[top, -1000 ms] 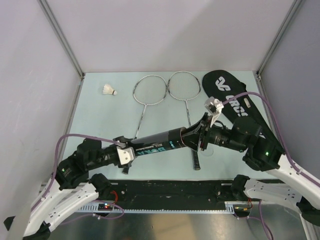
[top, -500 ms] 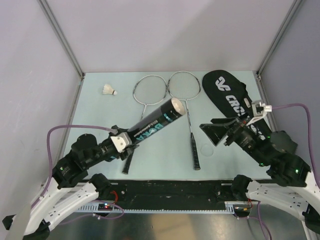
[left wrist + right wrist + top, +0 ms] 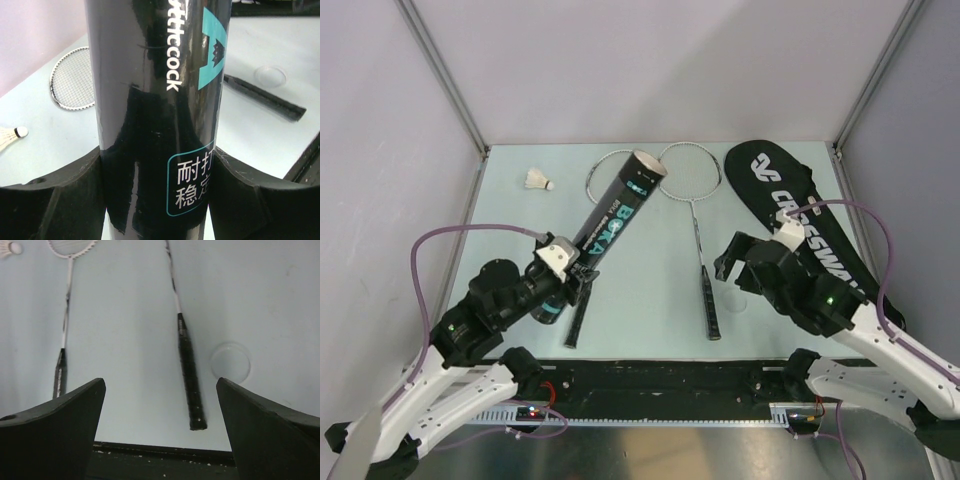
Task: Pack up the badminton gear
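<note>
The left tool (image 3: 563, 272) is closed around the lower part of the black shuttlecock tube (image 3: 615, 215), its fingers (image 3: 55, 200) pressed to either side of the glossy wall. The tube is off the desk (image 3: 640, 300), tilted, with its open mouth pointing up and away over the racket heads. What is inside cannot be made out. The right tool (image 3: 161, 390) is spread wide and holds nothing. It hangs above the desk, near a clear round cap (image 3: 230, 362), which is probably the tube's lid.

One white feather shuttlecock (image 3: 538, 180) lies on its side near the far left corner, well apart from everything else. Two rackets lie side by side with their heads at the far end. One racket handle (image 3: 576, 322) is just beside the left tool, and the other racket handle (image 3: 711, 312) is just beside the cap. The black CROSSWAY racket bag (image 3: 790, 200) lies flat along the right side.

The tube looks light and stiff but slick, so a firm hold low on the body suits it, and too hard a squeeze could dent the wall. The shuttlecock should weigh almost nothing and its feathers crush easily, so the cork tip is the place to pinch. The cap is thin and flat and will be hard to get under. The rackets are best taken by the handle, and the bag will likely sag.
</note>
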